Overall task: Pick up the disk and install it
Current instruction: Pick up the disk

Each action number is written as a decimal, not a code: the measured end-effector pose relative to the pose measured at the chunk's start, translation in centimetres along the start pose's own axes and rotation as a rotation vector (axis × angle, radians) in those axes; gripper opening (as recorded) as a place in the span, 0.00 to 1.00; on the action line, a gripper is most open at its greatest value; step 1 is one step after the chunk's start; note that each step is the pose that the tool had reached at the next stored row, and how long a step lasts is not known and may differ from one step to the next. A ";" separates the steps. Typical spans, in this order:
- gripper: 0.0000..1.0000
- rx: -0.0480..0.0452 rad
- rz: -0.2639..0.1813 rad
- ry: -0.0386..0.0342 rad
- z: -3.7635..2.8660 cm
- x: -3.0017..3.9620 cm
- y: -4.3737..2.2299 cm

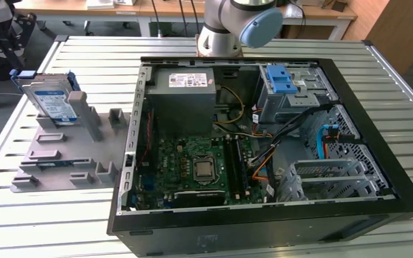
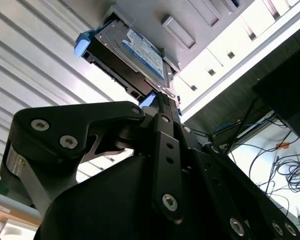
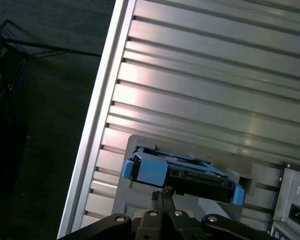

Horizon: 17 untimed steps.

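The disk (image 1: pixel 52 102) is a silver hard drive with a white-and-blue label in a blue carrier. It stands on edge in a slot of the grey fixture (image 1: pixel 56 156), at the exterior view's left. Both wrist views look down on the disk (image 2: pixel 140 50) (image 3: pixel 182 172) from above. My gripper (image 3: pixel 163 194) (image 2: pixel 160 97) is shut, its black fingers meeting at the tips with nothing between them. It hangs just above the disk, apart from it and in line with the carrier's edge.
An open black computer case (image 1: pixel 378 107) lies on the slatted metal table (image 1: pixel 84 54). Inside are a metal drive cage with a blue latch (image 1: pixel 282 80), a grey power supply (image 1: pixel 185 91), the motherboard (image 1: pixel 199 166) and loose cables. The arm's base (image 1: pixel 228 27) stands behind the case.
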State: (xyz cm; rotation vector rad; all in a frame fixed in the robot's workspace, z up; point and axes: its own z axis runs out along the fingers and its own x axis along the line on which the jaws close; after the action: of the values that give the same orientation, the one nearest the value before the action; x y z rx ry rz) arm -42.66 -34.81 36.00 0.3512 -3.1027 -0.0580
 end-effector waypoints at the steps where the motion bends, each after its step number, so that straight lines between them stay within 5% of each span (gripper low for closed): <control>1: 0.11 0.0002 -0.007 0.0002 0.00 0.00 0.00; 17: 0.11 0.0009 -0.038 0.0004 0.00 0.01 0.01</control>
State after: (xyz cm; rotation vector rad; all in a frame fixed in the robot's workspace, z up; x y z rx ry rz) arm -42.67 -34.81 36.01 0.4109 -3.0958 -0.0571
